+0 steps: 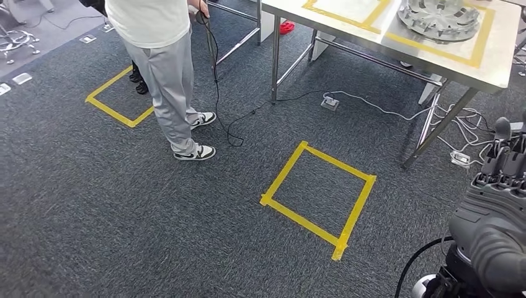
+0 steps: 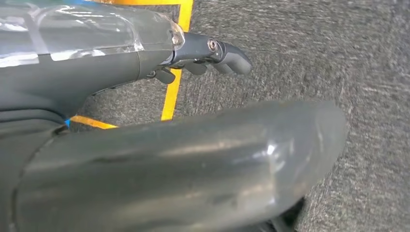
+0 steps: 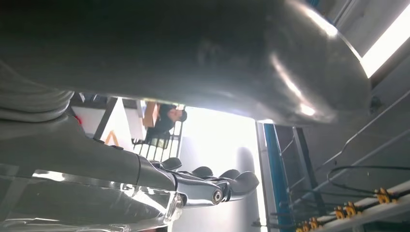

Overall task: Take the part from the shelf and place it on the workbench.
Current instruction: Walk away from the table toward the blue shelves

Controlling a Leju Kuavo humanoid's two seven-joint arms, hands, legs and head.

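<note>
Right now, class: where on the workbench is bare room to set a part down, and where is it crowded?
The workbench has a bare yellow taped outline on its left portion; that patch is free. To its right, a second taped outline is taken up by a round metal part, so that end is crowded.

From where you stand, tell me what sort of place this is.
Probably a robot test lab or workshop: yellow tape squares on grey carpet, a steel workbench bearing a round metal part, and loose cables on the floor.
</note>
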